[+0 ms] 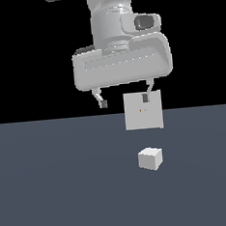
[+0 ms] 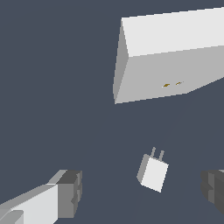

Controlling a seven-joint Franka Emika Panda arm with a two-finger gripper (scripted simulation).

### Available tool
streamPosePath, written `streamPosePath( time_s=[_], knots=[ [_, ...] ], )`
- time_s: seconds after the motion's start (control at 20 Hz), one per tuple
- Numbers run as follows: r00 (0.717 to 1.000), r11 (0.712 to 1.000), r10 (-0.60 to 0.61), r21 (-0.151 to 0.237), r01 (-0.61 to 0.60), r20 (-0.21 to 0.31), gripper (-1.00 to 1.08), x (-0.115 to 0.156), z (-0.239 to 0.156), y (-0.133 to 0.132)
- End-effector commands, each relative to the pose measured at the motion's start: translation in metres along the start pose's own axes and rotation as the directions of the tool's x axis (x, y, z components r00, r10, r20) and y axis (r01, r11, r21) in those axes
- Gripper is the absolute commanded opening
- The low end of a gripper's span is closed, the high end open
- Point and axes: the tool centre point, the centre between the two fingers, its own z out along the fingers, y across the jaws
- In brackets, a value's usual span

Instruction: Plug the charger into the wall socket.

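Gripper (image 1: 123,95) is hanging above the floor with fingers spread wide, holding nothing. Fingertips are sitting well apart in the exterior view, one toward that view's left, the other overlapping the top edge of the socket (image 1: 143,114). Charger (image 1: 150,158) is lying on the floor below the gripper, clear of both fingers, nearer the camera than the socket and slightly to the exterior view's right of it. Wrist view is showing the charger (image 2: 153,173) between the two finger pads (image 2: 70,192), closer to one, touching neither, its two prongs pointing toward the socket (image 2: 175,61). Charger and socket are standing apart. Socket is standing upright on the floor, two small holes showing on its face. Floor (image 1: 53,188) is reading flat dark blue-grey; background above it is plain black.
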Motion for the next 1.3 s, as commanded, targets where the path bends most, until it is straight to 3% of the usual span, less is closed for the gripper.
streamPosePath(
  time_s=[0.0,0.65,1.25],
  knots=[
    [0.998,0.998,0.058,-0.005,-0.058,-0.026,1.0,-0.006,0.008,0.008],
    [0.95,0.957,0.284,-0.016,-0.288,-0.131,1.0,-0.031,0.044,0.036],
    [0.921,0.933,0.352,-0.017,-0.36,-0.165,1.0,-0.039,0.057,0.044]
  ],
)
